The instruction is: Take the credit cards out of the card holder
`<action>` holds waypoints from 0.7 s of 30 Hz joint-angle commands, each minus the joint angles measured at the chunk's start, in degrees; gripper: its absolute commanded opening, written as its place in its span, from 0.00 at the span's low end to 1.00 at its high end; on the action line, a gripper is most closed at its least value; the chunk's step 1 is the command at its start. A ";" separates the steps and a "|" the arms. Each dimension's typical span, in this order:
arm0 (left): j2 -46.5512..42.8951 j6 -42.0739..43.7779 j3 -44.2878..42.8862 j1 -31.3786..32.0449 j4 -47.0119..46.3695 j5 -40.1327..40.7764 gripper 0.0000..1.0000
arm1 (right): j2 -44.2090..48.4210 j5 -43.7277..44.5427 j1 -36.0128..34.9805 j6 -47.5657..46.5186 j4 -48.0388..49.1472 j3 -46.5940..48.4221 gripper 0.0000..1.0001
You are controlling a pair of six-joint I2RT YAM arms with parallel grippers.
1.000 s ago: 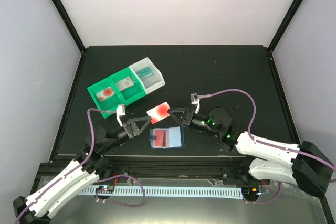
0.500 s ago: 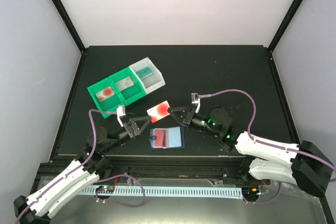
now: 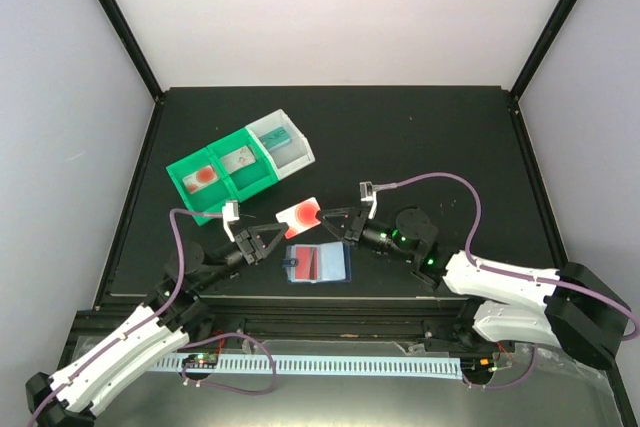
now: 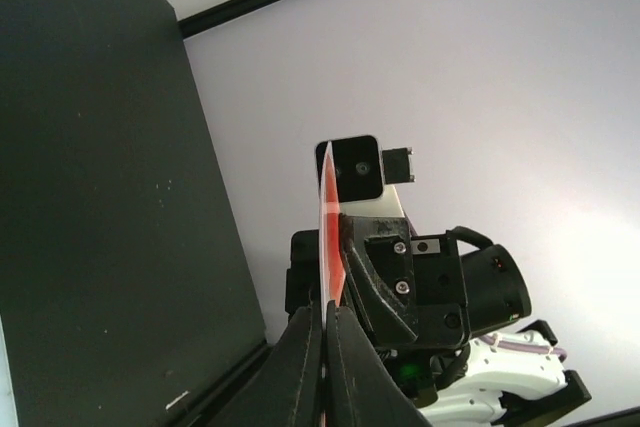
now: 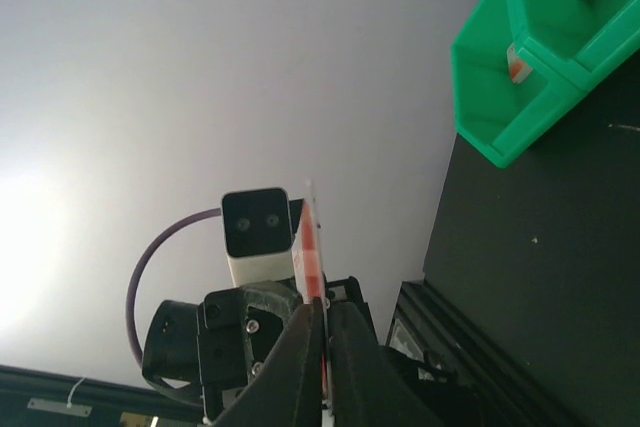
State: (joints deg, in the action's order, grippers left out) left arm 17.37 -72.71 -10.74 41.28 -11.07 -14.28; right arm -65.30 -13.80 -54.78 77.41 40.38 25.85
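Observation:
A whitish credit card with a red-orange patch (image 3: 300, 213) is held roughly flat above the table between both grippers. My left gripper (image 3: 282, 231) is shut on its near-left edge; the left wrist view shows the card (image 4: 328, 227) edge-on between the closed fingers (image 4: 325, 312). My right gripper (image 3: 323, 219) is shut on its right edge; the right wrist view shows the card (image 5: 312, 247) in the closed fingers (image 5: 322, 312). The pale-blue card holder (image 3: 320, 263) lies flat just below them, with a reddish card showing inside.
A green compartment tray (image 3: 225, 172) with a white end bin (image 3: 280, 142) stands at the back left, holding a red-patched card (image 3: 203, 175) and a pale one (image 3: 238, 159). It also shows in the right wrist view (image 5: 520, 87). The table's front edge is close in front of the holder.
The right gripper has moved a little left toward the left gripper, and the held card has shifted slightly left with it. The holder has not moved.

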 commanded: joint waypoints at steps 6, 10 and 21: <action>-3.74 4.40 -2.92 -0.14 10.31 5.08 0.01 | 1.27 -2.50 -0.41 -3.78 2.64 -4.80 0.38; -4.85 8.08 -5.39 -0.23 16.89 6.70 0.02 | 4.16 -3.84 -0.41 -7.56 -1.07 -5.98 0.69; 4.68 20.46 -19.97 -1.82 33.30 8.54 0.01 | 16.51 -6.57 -0.45 -18.43 -18.00 -6.80 1.00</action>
State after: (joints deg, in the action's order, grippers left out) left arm 17.50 -59.51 -23.64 40.51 14.50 -6.90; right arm -52.62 -18.28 -54.96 64.31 29.36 19.14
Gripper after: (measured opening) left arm 0.017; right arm 0.998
